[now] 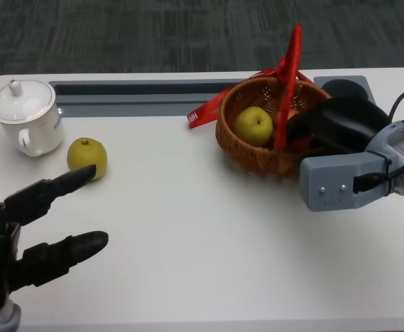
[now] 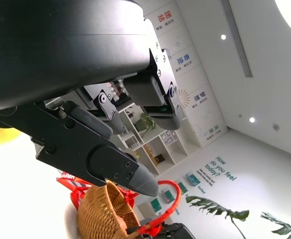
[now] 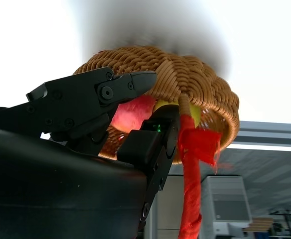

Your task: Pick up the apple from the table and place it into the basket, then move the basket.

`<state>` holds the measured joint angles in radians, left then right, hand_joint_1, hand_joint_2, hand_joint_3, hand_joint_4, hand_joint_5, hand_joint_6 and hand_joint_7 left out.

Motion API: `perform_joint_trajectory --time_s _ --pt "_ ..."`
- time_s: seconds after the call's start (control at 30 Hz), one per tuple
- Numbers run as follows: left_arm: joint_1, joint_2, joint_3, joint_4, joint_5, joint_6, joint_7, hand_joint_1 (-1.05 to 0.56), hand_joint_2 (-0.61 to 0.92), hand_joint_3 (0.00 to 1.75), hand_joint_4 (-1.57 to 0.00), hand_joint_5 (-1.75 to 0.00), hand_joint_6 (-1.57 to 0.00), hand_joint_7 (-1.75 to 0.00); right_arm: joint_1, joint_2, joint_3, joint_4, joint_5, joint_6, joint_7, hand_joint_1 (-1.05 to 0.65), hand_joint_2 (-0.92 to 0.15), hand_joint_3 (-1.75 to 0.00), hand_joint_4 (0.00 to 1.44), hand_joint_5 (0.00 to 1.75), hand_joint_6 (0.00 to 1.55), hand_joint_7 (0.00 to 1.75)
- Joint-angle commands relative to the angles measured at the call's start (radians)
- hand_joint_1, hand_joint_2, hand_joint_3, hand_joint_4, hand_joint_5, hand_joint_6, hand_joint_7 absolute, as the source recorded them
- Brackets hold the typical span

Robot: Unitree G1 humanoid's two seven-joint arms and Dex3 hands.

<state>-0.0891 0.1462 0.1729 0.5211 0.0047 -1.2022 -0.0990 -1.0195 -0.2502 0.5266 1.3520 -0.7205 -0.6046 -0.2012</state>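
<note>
place: office or showroom-like room | signs: dark carpet floor [image 1: 153,34] beyond the white table [image 1: 209,228] | open display shelves [image 2: 158,149] | wall posters [image 2: 185,59] | wall lettering [image 2: 220,167] | recessed ceiling lights [image 2: 251,119] | potted plant [image 2: 220,214]

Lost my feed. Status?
Left hand open, near table apple. Right hand at basket rim, grip unclear. Another apple inside. Cup nearby.

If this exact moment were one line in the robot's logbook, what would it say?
left robot hand: open, near apple on table | right robot hand: at basket, grip unclear | yellow-green fruit in basket | mug: far left
</note>
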Motion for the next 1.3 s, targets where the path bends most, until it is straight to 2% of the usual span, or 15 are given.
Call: perform_joint_trajectory --time_s 0.03,0.27,0.5,0.87,1.03,1.13,1.23,1.3 --pt "0.021 0.015 0.02 -0.015 0.0 -0.009 0.019 -0.56 0.82 0.01 -0.94 -0.01 -0.87 0.0 -0.015 -0.018 -0.012 0.016 0.006 0.056 0.007 -0.18 -0.92 -0.06 1.07 0.0 0.93 0.01" --pt "0.069 0.017 0.031 -0.056 -0.001 0.015 0.019 -0.57 0.82 0.0 -0.94 -0.01 -0.88 0.0 -0.003 -0.018 -0.018 0.031 0.002 0.174 0.021 -0.27 -0.92 -0.1 1.02 0.01 0.95 0.01" --pt "0.133 0.022 0.045 -0.095 -0.005 0.018 0.021 -0.58 0.82 0.0 -0.95 -0.02 -0.89 -0.01 0.012 -0.004 -0.054 0.04 0.029 0.279 0.042 -0.23 -0.92 -0.08 1.03 0.01 0.94 0.01" --pt "0.193 0.031 0.056 -0.125 -0.012 0.019 0.013 -0.63 0.83 0.0 -0.97 -0.02 -0.91 -0.01 0.028 0.0 -0.084 0.041 0.033 0.334 0.03 -0.21 -0.92 -0.09 1.01 0.0 0.94 0.0" --pt "0.188 0.027 0.061 -0.121 0.004 0.02 0.022 -0.64 0.83 0.0 -0.98 -0.02 -0.91 -0.01 0.029 0.0 -0.083 0.041 0.022 0.338 0.026 -0.23 -0.92 -0.1 1.0 0.0 0.93 0.0" --pt "0.18 0.026 0.059 -0.111 0.009 0.018 0.022 -0.63 0.82 0.0 -0.99 -0.02 -0.92 -0.01 0.029 -0.003 -0.084 0.041 0.023 0.326 0.047 -0.34 -0.89 -0.04 0.93 0.0 0.86 0.0" --pt "0.175 0.026 0.052 -0.112 0.006 0.022 0.019 -0.62 0.82 0.0 -0.99 -0.02 -0.92 -0.01 0.021 -0.006 -0.082 0.041 0.024 0.32 0.103 -0.61 -0.84 -0.01 0.73 0.0 0.69 0.0" --pt "0.173 0.024 0.051 -0.113 0.009 0.024 0.02 -0.62 0.82 0.0 -0.99 -0.03 -0.92 -0.01 0.015 -0.009 -0.072 0.04 0.016 0.313 0.135 -0.81 -0.81 0.0 0.54 0.0 0.52 0.0"
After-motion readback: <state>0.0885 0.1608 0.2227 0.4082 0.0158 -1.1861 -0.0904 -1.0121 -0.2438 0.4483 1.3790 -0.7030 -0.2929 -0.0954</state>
